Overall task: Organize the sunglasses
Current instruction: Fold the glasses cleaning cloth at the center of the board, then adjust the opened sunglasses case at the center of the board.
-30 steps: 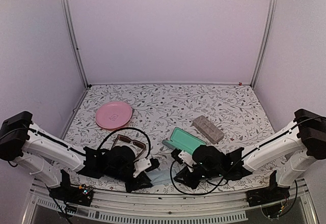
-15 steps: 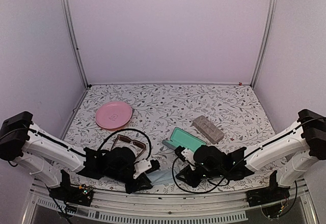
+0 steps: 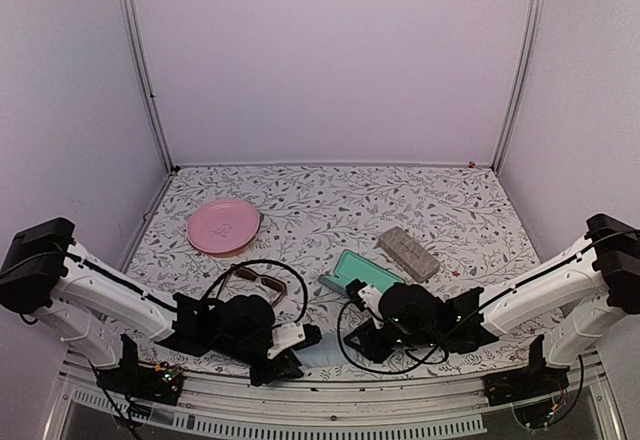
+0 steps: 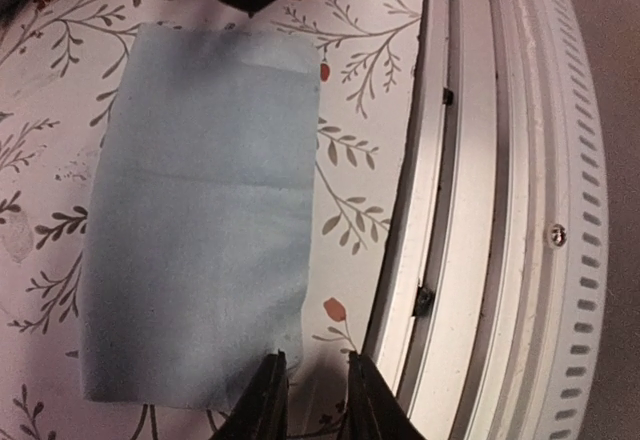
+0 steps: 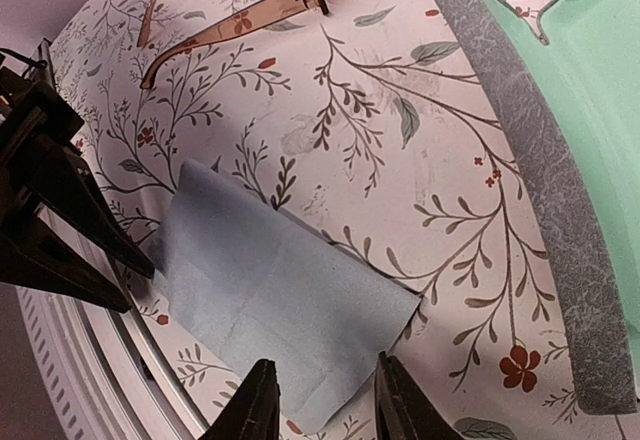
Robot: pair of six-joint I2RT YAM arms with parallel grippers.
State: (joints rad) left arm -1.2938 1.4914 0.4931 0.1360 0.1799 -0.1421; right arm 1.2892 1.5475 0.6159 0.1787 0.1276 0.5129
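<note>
Sunglasses [image 5: 240,10]: on table [image 3: 330,200], upper left of right wrist view, cropped; lower left-centre overhead. Cloth [image 4: 200,220]: mostly hidden overhead. Right claw [image 5: 323,362]: spread over cloth. Left claw [image 4: 313,358]: narrowly parted at cloth corner.

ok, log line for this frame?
left jaws: slightly apart at cloth corner | right jaws: open over cloth edge | sunglasses: untouched

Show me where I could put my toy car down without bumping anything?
The widest bare stretch of table runs along the far edge, beyond the pink plate and grey-brown case. More room lies between those two. The front is crowded: left hand, right hand, blue cloth, sunglasses and open green-lined case.
</note>
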